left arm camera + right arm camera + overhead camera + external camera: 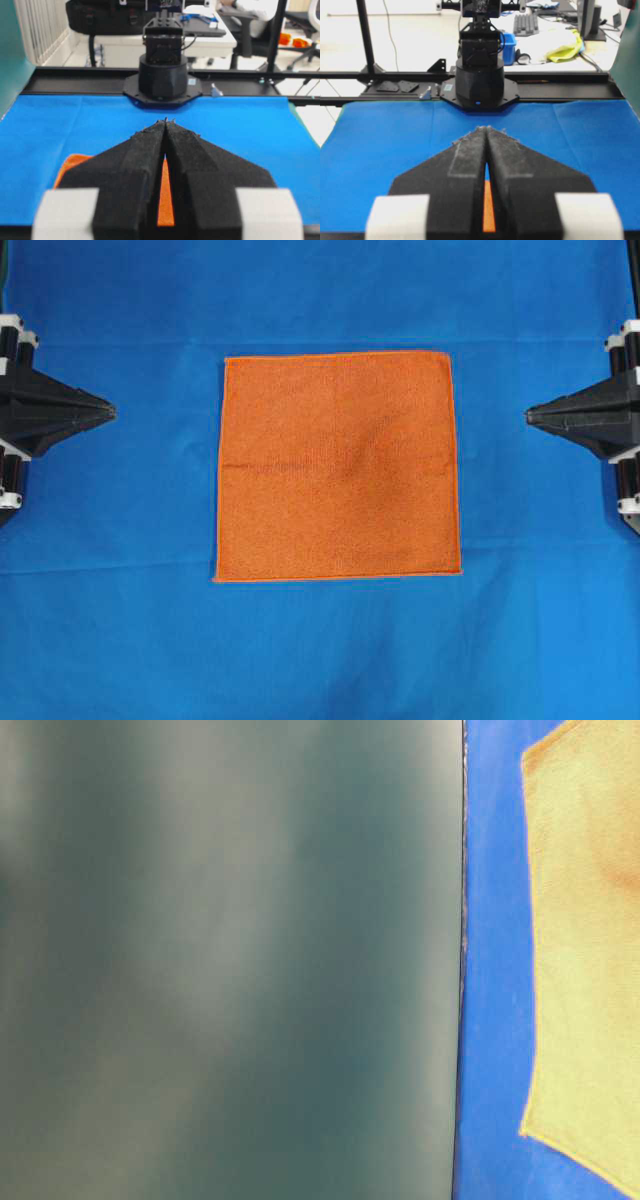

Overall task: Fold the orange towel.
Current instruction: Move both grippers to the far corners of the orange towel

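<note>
The orange towel point(337, 467) lies flat and unfolded as a square in the middle of the blue table covering point(120, 640). My left gripper point(112, 412) is shut and empty at the left edge, well clear of the towel's left hem. My right gripper point(529, 415) is shut and empty at the right edge, also apart from the towel. In the left wrist view the left gripper point(165, 121) has its tips touching, with the towel point(165, 195) showing through the slit behind them. The right wrist view shows the right gripper point(485, 129) the same way over the towel point(489, 210).
The table-level view is mostly filled by a blurred dark green panel point(230, 960), with the towel point(590, 970) at its right. Each wrist view faces the opposite arm's black base point(162, 75) point(480, 80) on a black rail. Office furniture stands beyond the table.
</note>
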Robot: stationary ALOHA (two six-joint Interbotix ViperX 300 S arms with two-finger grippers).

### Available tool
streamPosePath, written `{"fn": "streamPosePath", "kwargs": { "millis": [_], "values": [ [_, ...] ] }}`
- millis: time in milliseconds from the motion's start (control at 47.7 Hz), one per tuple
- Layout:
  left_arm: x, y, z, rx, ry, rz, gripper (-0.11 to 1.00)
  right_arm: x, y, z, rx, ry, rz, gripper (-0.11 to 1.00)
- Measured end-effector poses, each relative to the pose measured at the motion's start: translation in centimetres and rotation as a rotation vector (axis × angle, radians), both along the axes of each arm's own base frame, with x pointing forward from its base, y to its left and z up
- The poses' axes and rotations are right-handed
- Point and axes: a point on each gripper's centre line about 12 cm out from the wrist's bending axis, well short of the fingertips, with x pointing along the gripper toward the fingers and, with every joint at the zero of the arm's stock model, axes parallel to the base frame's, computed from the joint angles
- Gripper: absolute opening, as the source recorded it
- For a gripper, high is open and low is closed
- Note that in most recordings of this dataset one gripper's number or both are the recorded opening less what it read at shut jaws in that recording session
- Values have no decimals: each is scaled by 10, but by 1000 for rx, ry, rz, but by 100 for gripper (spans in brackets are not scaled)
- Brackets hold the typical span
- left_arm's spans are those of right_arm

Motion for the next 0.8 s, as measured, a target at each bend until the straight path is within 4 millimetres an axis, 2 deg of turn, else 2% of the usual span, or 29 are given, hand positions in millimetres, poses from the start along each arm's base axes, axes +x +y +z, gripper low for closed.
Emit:
{"fn": "streamPosePath", "kwargs": {
  "millis": [272, 440, 607, 691, 796],
  "values": [
    [4, 7, -6, -5, 35, 36, 0, 9, -4, -2, 10, 77, -20, 0],
    [12, 25, -19, -11, 93, 123, 0, 16, -24, -11, 50, 148, -113, 0],
    [20, 45, -34, -23, 158, 204, 2, 25, -47, -29, 103, 241, -209, 0],
    [27, 53, -43, -30, 195, 233, 15, 28, -59, -42, 129, 296, -260, 1],
    [39, 63, -53, -40, 245, 263, 45, 32, -80, -61, 173, 375, -342, 5]
  ]
}}
